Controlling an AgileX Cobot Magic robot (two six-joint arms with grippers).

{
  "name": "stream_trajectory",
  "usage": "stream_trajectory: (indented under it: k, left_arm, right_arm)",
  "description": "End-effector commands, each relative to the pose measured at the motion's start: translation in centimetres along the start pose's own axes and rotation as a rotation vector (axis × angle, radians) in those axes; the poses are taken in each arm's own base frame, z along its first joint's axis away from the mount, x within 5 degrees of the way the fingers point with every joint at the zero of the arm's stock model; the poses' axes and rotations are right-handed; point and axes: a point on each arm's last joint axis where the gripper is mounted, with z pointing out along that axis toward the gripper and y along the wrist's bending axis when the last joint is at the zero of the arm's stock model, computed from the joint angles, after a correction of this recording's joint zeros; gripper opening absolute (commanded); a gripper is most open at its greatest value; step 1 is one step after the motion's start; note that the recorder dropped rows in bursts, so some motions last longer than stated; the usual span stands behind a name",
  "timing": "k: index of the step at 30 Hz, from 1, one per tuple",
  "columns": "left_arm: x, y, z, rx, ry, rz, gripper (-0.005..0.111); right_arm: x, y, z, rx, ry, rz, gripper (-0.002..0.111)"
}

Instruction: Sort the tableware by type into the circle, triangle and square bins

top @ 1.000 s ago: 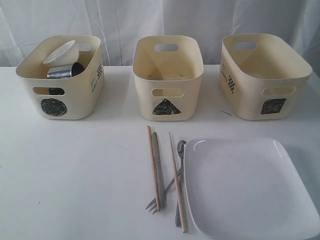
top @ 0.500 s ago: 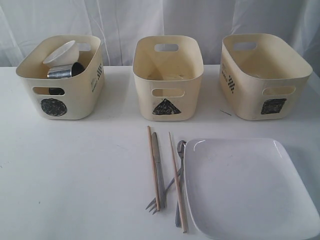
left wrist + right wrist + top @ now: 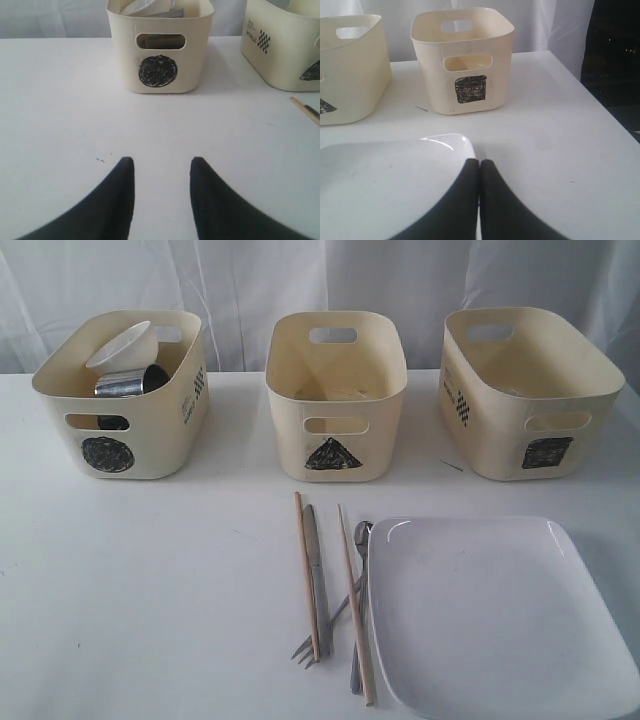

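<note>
Standing in a row along the far side of a white tabletop [image 3: 150, 590] are three cream plastic tubs with cut-out handles, and a white curtain [image 3: 300, 280] hangs behind them. On the left is the circle bin [image 3: 150, 435], with a black scribbled circle on its front wall. Inside it a small white bowl [image 3: 125, 345] sits tilted on top of a shiny steel mug [image 3: 125, 383] that lies on its side. The triangle bin [image 3: 290, 435] is in the middle and the square bin [image 3: 490, 430] is on the right, each showing its black mark on the front.

Nearer to me, in front of the triangle bin, the cutlery lies close together. One wooden chopstick [image 3: 307, 575] lies alongside the steel knife [image 3: 318, 570], touching it. A second chopstick [image 3: 355, 605] lies a little to the right, crossing the handle of the fork [image 3: 325, 625], which lies slantwise with its tines toward the near edge. The spoon [image 3: 362, 535] lies next to that second chopstick, its bowl end pointing toward the bins. Just beside the spoon, to the right, the large white square plate [image 3: 490, 620] lies flat.

The left end effector [image 3: 161, 170] is released, its two dark fingers apart with nothing between them, above bare tabletop and facing the circle bin. The right end effector [image 3: 479, 162] is clenched, fingers pressed together on nothing, above a corner of the plate, with the square bin beyond it.
</note>
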Motion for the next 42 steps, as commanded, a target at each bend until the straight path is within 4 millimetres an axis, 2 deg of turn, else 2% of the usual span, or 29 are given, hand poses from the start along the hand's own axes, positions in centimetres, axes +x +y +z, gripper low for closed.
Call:
stream_trajectory:
  k: [1,9,17,42]
  left_arm:
    - [0.10,0.32,0.00,-0.034,-0.002,0.024,0.042]
    - [0.14,0.55,-0.01,-0.059,0.000,-0.046,0.042]
    - [0.32,0.34,0.00,-0.037,0.022,0.027,0.042]
    - [0.39,0.33,-0.01,-0.034,0.029,0.030,0.042]
  right_arm:
    - [0.04,0.03,0.01,-0.007,-0.014,-0.013,0.000]
    - [0.04,0.03,0.01,-0.007,-0.014,-0.013,0.000]
    - [0.04,0.03,0.01,-0.007,-0.014,-0.013,0.000]
    - [0.04,0.03,0.01,-0.007,-0.014,-0.013,0.000]
